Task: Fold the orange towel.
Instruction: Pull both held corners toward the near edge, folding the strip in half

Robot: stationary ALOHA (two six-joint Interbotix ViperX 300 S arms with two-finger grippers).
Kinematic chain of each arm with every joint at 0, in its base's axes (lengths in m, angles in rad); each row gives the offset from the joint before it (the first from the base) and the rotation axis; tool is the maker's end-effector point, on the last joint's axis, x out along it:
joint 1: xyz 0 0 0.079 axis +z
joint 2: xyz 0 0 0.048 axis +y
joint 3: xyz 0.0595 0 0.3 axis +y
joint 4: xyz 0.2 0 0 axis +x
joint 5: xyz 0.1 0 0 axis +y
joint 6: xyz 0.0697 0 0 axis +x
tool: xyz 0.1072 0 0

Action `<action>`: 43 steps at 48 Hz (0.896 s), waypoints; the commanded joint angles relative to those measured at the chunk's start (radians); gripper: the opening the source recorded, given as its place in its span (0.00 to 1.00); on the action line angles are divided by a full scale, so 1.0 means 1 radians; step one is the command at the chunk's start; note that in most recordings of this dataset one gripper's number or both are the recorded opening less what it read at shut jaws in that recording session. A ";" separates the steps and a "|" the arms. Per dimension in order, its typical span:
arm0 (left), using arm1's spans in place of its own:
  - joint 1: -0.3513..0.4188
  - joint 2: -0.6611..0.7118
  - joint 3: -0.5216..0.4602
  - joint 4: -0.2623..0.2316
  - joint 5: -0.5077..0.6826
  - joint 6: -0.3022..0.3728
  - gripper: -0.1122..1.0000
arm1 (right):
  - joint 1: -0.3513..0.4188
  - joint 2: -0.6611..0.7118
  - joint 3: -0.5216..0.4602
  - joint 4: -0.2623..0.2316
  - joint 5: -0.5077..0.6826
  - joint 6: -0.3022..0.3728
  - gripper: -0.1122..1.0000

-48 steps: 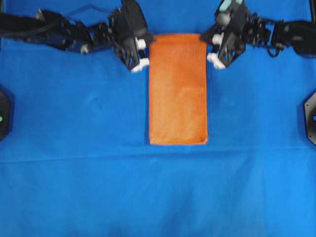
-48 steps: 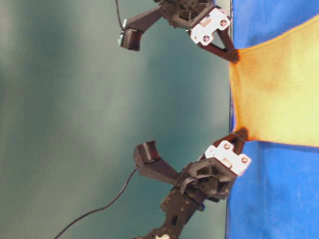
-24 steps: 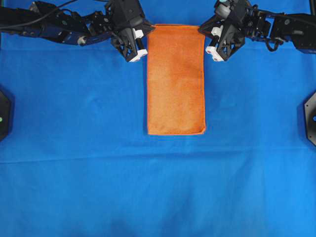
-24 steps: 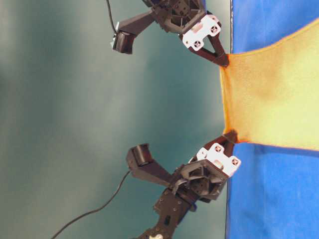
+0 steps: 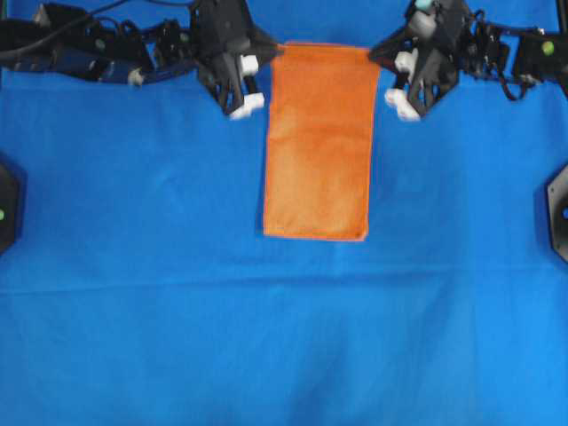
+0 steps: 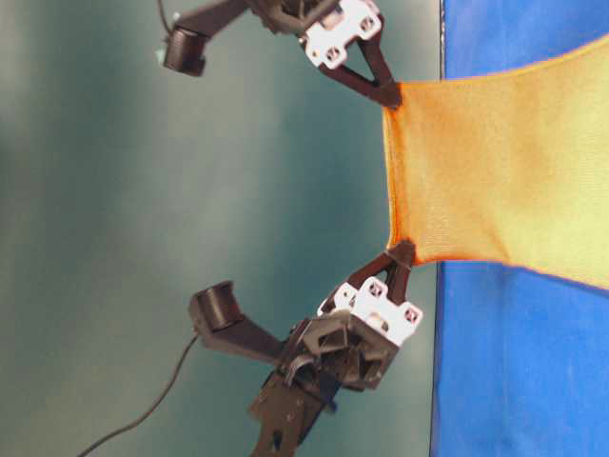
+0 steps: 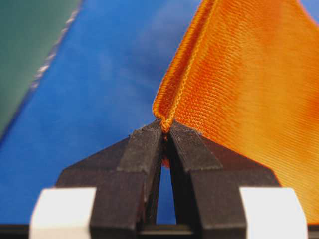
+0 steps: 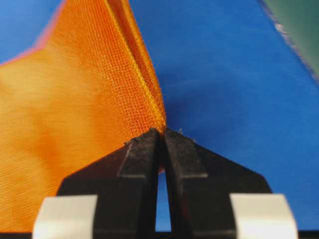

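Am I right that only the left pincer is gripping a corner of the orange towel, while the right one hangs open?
Not quite. The right pincer is also shut on a corner of the orange towel, as the right wrist view shows. The left pincer does grip its corner.

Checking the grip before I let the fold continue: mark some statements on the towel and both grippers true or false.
1. The left gripper is shut on a corner of the orange towel. True.
2. The right gripper hangs open beside the towel. False: it pinches the other top corner.
3. The towel lies wholly flat. False: its gripped edge is lifted off the blue cloth.
4. The towel looks long and narrow from overhead. True.
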 commanded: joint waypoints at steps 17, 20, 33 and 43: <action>-0.198 -0.138 0.130 -0.002 0.083 -0.061 0.11 | 0.247 -0.051 0.052 0.031 0.057 0.080 0.13; -0.224 -0.130 0.135 -0.002 0.081 -0.064 0.11 | 0.270 -0.043 0.061 0.031 0.055 0.095 0.13; -0.328 -0.046 0.130 -0.003 0.044 -0.075 0.11 | 0.364 0.044 0.084 0.031 0.026 0.178 0.13; -0.377 0.005 0.132 -0.005 0.015 -0.130 0.11 | 0.419 0.100 0.086 0.031 -0.011 0.224 0.13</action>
